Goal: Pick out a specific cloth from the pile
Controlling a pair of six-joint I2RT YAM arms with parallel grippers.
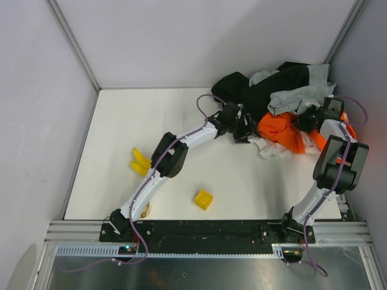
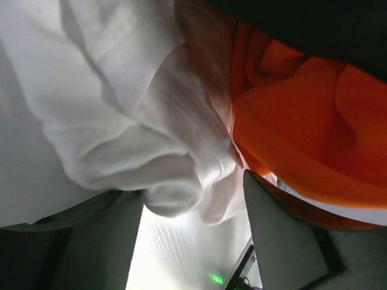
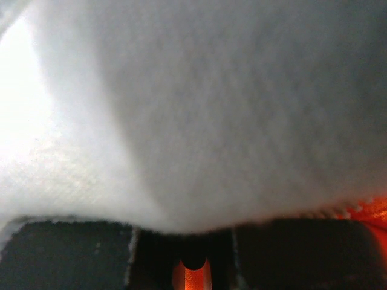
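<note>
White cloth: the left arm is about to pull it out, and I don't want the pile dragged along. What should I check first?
1. Fold of white cloth between the left gripper fingers: ok.
2. Left jaws shut on it: not ok, open.
3. The orange garment outside the grasp: cannot tell, it sits right beside one finger.
4. The right gripper pinning the pile: cannot tell, pale fabric fills its camera.

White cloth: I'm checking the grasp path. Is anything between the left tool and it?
Nothing visible does: the white cloth bulges right at the fingers of the open left tool. The orange garment lies against it beside one finger and might get pinched too.
</note>
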